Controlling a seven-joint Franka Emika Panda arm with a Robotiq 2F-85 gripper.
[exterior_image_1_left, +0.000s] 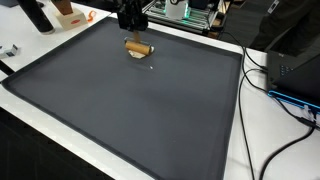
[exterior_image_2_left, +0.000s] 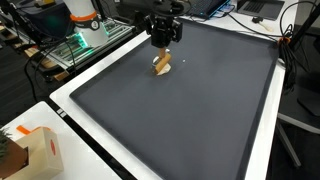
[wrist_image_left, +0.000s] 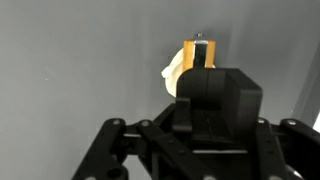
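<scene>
while over mat (exterior_image_1_left: 130, 110), claw (exterior_image_2_left: 163, 43) near tan block (exterior_image_2_left: 162, 66)

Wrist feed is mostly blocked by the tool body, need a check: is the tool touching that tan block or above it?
Observer: Touching it. The tool is in contact with the tan block, at its fingers.
Operator: Where on the mat is it?
Observer: In an exterior view the block lies on the dark mat, near its far edge.
Operator: Anything close by?
Observer: A cardboard box sits off the mat, past one corner, well away from the block.
</scene>
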